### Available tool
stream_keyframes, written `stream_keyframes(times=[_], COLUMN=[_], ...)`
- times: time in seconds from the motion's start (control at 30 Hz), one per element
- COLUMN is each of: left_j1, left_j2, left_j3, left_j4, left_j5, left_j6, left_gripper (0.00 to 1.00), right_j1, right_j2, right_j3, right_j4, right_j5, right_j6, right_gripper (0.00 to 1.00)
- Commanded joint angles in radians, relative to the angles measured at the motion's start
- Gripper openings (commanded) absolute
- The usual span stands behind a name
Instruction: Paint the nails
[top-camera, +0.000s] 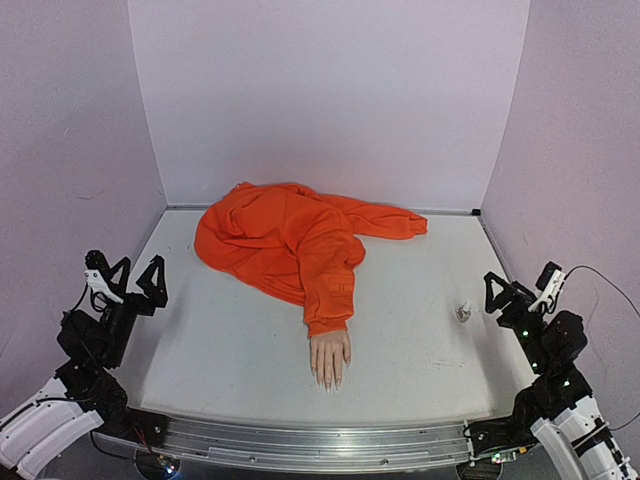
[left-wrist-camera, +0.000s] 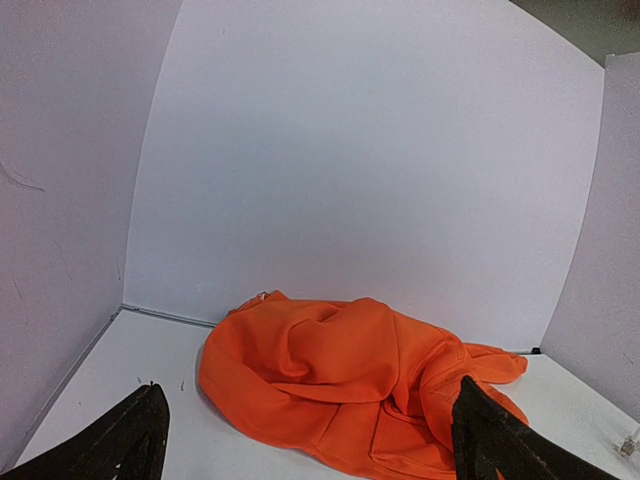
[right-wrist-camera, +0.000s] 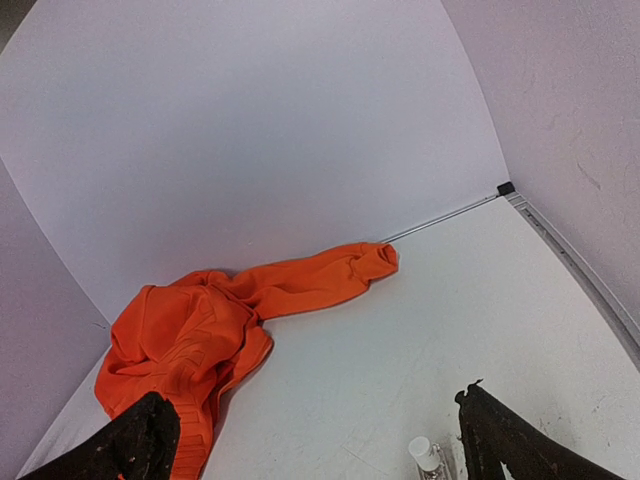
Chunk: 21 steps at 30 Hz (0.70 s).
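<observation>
Item, desk (top-camera: 420, 330): white, walled on three sides, carrying all that follows. Item, orange hoodie (top-camera: 285, 240): heaped at the far middle, one sleeve running toward me, the other trailing to the right. Item, mannequin hand (top-camera: 330, 360): emerging from the near sleeve cuff, palm down, fingers pointing at the near edge; nails too small here to tell bare from painted, so the scene fits either a job ahead or one already finished. Item, small clear bottle (top-camera: 463, 312) with a white cap: upright at the right side of the desk, just beside my right tool (top-camera: 518, 292), well apart from the hand; presumably the polish. Item, my right tool: spread wide, holding nothing, raised at the desk's right edge. Item, my left tool (top-camera: 128, 277): likewise wide and bare, raised at the left edge. Handling note, as judgement: should painting be due, the bottle is light and easily toppled, so one tool should pinch its body low and steady while the other takes the cap squarely; strokes on the nails want a slow, shallow approach, since the hand lies loose in its cuff and could slide.
</observation>
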Motion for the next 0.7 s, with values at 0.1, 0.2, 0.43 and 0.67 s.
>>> stream_keyframes(times=[0.1, 0.2, 0.43, 0.67], left_j1=[-0.003, -0.002, -0.003, -0.003], left_j2=[0.006, 0.012, 0.022, 0.021], left_j3=[-0.068, -0.068, -0.068, -0.068], left_j4=[0.017, 0.016, 0.016, 0.016], left_j5=[0.026, 0.029, 0.036, 0.033], left_j6=[0.004, 0.008, 0.0, 0.001], left_gripper=[0.99, 0.99, 0.99, 0.99], right_j1=[0.0, 0.0, -0.001, 0.0], right_j2=[0.033, 0.033, 0.033, 0.008], right_j3=[0.036, 0.034, 0.028, 0.029], right_j4=[0.017, 0.019, 0.022, 0.017], right_j5=[0.023, 0.029, 0.025, 0.033], right_j6=[0.019, 0.023, 0.021, 0.016], right_gripper=[0.98, 0.98, 0.98, 0.98])
